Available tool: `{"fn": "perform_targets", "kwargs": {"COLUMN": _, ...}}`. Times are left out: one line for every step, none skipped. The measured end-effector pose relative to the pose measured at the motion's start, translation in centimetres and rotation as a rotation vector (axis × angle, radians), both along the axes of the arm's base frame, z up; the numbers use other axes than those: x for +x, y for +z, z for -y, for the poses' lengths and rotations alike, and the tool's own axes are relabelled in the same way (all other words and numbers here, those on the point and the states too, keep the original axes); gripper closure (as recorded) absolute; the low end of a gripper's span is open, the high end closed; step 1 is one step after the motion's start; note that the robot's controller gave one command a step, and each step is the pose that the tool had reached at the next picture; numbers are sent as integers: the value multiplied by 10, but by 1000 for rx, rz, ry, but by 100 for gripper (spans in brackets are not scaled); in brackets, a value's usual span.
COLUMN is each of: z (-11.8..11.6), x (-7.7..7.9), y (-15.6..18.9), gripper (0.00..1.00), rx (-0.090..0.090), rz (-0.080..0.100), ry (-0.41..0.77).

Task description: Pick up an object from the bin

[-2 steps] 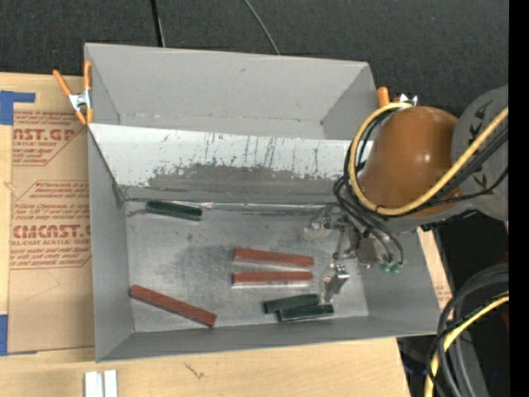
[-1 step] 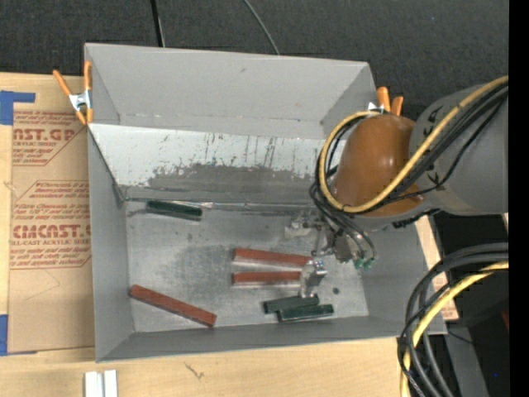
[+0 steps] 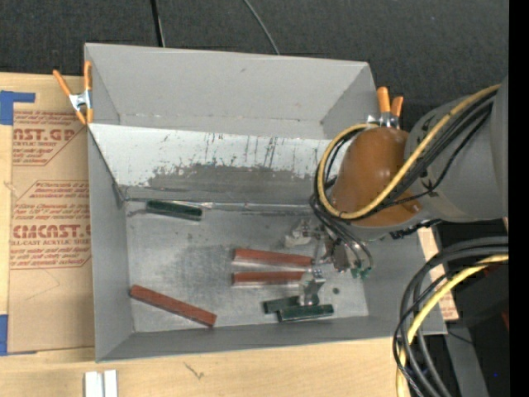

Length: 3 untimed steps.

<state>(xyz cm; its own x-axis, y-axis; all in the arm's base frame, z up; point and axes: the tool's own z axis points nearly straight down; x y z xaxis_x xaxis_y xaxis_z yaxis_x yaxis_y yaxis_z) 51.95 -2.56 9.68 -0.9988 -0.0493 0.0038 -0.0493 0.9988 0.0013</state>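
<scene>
The grey metal bin (image 3: 223,122) has sloping walls and a scuffed floor with a few loose bars on it. The robot arm (image 3: 372,172), its wrist under a rounded orange cover wrapped in cables, reaches in from the right and hangs over the floor's right half. Two flat reddish-brown bars, the upper (image 3: 269,259) and the lower (image 3: 263,278), lie side by side near the middle, close but apart. Their right ends lie under the claw (image 3: 318,265), so they are the nearest candidates. Whether the claw is open or closed cannot be told, since cables and wrist parts clutter it. A pair of short dark green bars (image 3: 299,309) lies just below it. A third reddish-brown bar (image 3: 172,304) sits well apart at the lower left, and a lone dark green bar (image 3: 173,210) lies at the back wall's foot. To pick cleanly, the claw should probably settle on one bar and close across its narrow width, clear of its neighbour
</scene>
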Motion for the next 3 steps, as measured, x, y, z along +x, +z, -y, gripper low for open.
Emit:
{"fn": "perform_targets", "kwargs": {"z": -19, "x": -16, "y": -21, "gripper": 100, "rx": -1, "rz": 34, "ry": 8}}
{"fn": "perform_targets", "kwargs": {"z": -19, "x": -16, "y": -21, "gripper": 100, "rx": -1, "rz": 34, "ry": 8}}
{"fn": "perform_targets", "kwargs": {"z": 7, "x": 22, "y": 156, "gripper": 100, "rx": -2, "rz": 14, "ry": 71}}
